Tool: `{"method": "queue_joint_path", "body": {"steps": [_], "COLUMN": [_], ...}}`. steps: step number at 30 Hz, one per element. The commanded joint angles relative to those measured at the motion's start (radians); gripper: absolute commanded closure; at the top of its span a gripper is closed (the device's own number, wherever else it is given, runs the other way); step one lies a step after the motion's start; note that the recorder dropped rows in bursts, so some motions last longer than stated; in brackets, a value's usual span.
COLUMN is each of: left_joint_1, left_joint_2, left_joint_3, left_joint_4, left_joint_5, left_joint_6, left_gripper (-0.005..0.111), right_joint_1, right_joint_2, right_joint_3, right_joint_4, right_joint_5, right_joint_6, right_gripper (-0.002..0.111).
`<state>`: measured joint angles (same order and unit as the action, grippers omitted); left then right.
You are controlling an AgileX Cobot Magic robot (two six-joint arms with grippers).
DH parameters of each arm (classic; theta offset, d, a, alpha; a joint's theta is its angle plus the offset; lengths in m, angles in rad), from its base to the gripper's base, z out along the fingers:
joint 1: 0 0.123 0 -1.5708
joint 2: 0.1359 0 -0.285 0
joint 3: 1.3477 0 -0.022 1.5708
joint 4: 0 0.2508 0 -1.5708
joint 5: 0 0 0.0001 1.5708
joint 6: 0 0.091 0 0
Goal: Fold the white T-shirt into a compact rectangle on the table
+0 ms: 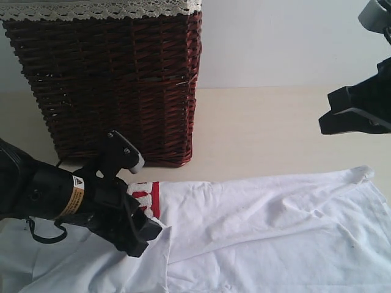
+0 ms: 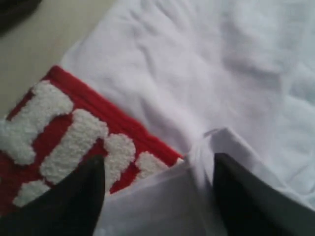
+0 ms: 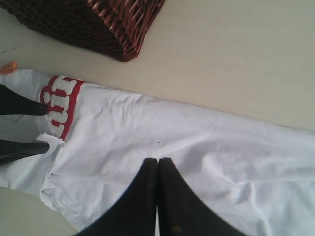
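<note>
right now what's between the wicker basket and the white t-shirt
Only a bare strip of the table lies between the wicker basket and the white T-shirt; the right wrist view shows it best.

Shirt [image 1: 275, 220]: white; lettering [image 2: 74, 142] white, fuzzy, on red.
Tag [image 3: 7, 66]: orange.
Basket [image 1: 116, 79]: dark red-brown weave; lace trim [image 1: 104, 8] white.
Bench [image 1: 263, 128]: pale beige, plain.
Left tool [image 2: 157, 191], right tool [image 3: 157, 167]: black.

Warning-triangle label [image 1: 76, 193] on left arm [image 1: 36, 192], white T-shirt [image 1: 275, 220] lettering [image 2: 74, 142] illegible
</note>
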<state>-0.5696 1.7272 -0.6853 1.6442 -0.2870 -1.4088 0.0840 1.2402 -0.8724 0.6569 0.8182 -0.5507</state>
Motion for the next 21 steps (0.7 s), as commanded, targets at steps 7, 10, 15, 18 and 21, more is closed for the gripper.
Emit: {"method": "queue_joint_path", "body": {"steps": [7,10,15,18,21], "left_joint_1": [-0.003,-0.003,-0.003,-0.003,-0.003], "left_joint_2": [-0.090,-0.135,-0.159,-0.131,-0.073], "left_joint_3": [0.014,0.032,0.084,0.132,0.169], "left_joint_4": [-0.013,0.004,0.011,0.011,-0.019], "left_joint_5": [0.160,0.061,-0.054,-0.001,0.136], "left_joint_6": [-0.181,-0.181,-0.202,-0.223,-0.232], "left_gripper": [0.075,0.092,0.107,0.107,0.107], "right_joint_1": [-0.002,-0.002,-0.002,-0.002,-0.002], "right_joint_2": [-0.007,-0.007,-0.007,-0.007,-0.007], "right_joint_3": [-0.003,-0.003,-0.003,-0.003,-0.003], "right_joint_4": [-0.004,-0.004,-0.004,-0.004,-0.004], "right_joint_5": [-0.001,-0.001,-0.001,0.001,0.001], "right_joint_6": [-0.003,-0.003,-0.001,-0.001,-0.003], "right_gripper": [0.108,0.108,0.108,0.108,0.108]}}
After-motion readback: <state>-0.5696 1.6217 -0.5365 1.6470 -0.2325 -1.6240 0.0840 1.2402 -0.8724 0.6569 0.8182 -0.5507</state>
